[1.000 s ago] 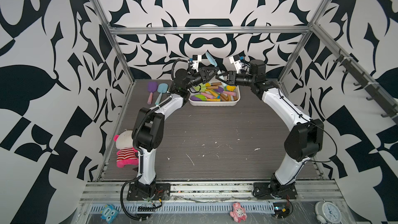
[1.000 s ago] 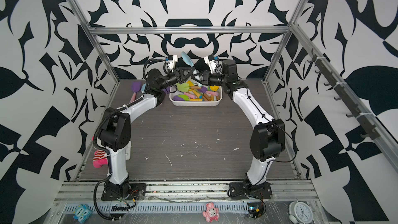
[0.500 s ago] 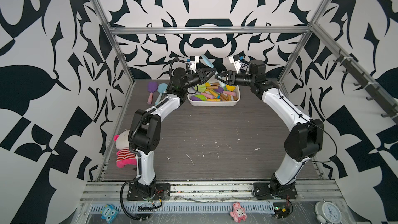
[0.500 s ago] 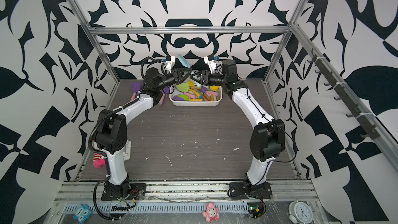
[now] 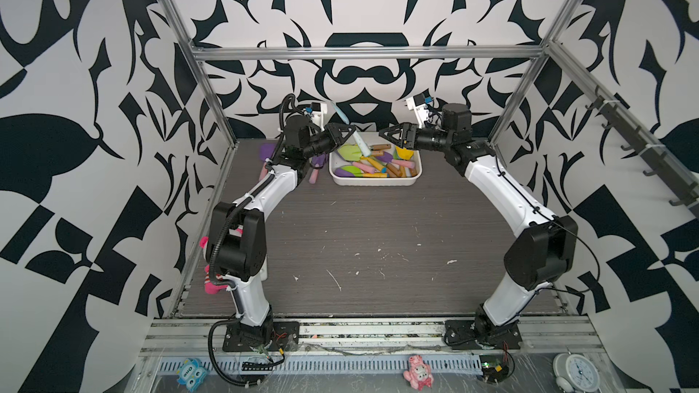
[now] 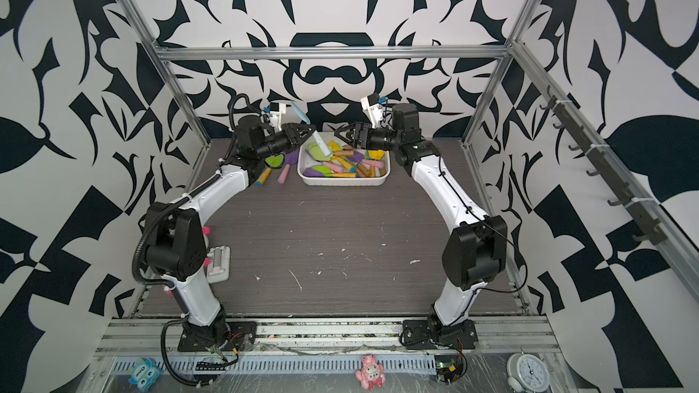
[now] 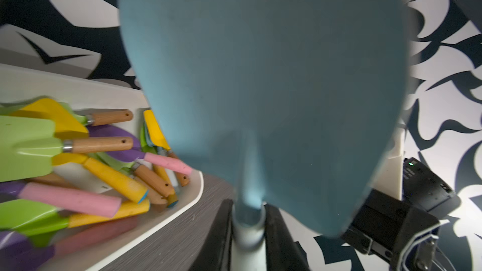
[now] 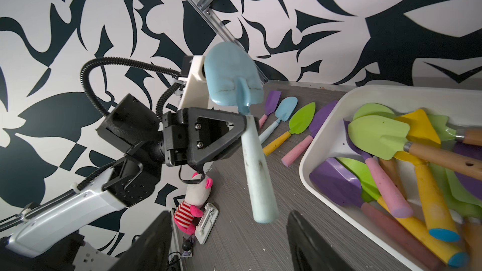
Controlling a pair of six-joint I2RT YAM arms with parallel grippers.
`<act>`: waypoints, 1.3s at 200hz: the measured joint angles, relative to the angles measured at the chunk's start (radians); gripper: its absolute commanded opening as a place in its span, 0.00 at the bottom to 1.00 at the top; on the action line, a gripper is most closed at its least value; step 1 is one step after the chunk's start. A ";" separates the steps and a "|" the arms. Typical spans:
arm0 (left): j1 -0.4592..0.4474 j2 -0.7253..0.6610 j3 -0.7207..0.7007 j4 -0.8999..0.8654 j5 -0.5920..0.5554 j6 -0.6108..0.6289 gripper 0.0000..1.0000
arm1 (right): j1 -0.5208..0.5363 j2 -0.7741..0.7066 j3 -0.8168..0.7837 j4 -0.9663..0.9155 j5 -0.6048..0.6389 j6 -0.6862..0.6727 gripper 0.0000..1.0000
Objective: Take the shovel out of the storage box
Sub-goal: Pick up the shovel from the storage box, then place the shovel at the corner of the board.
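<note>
Shovel lifted clear, I reckon; set-down is next.
L tool [image 8: 245, 127] pinches blue shovel [image 8: 258, 173] just under its blade, in the air by the L end of the storage box [image 5: 374, 183]; R tool [image 5: 384, 133] spread, empty. Next: swing L, lower onto worktop [image 5: 378, 240].

The blue shovel [image 7: 260, 74] hides most of the left wrist view
</note>
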 measured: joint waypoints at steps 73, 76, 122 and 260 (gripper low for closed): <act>0.149 -0.092 0.166 -0.727 -0.288 0.468 0.16 | -0.008 -0.027 -0.012 -0.100 0.109 -0.053 0.75; 0.156 -0.092 0.172 -0.750 -0.306 0.486 0.16 | -0.008 -0.027 -0.012 -0.105 0.113 -0.055 0.75; 0.242 -0.069 0.258 -0.998 -0.533 0.679 0.16 | -0.008 -0.026 -0.013 -0.125 0.131 -0.059 0.75; 0.419 0.293 0.473 -1.091 -1.020 0.988 0.15 | -0.008 0.052 0.047 -0.259 0.139 -0.064 0.75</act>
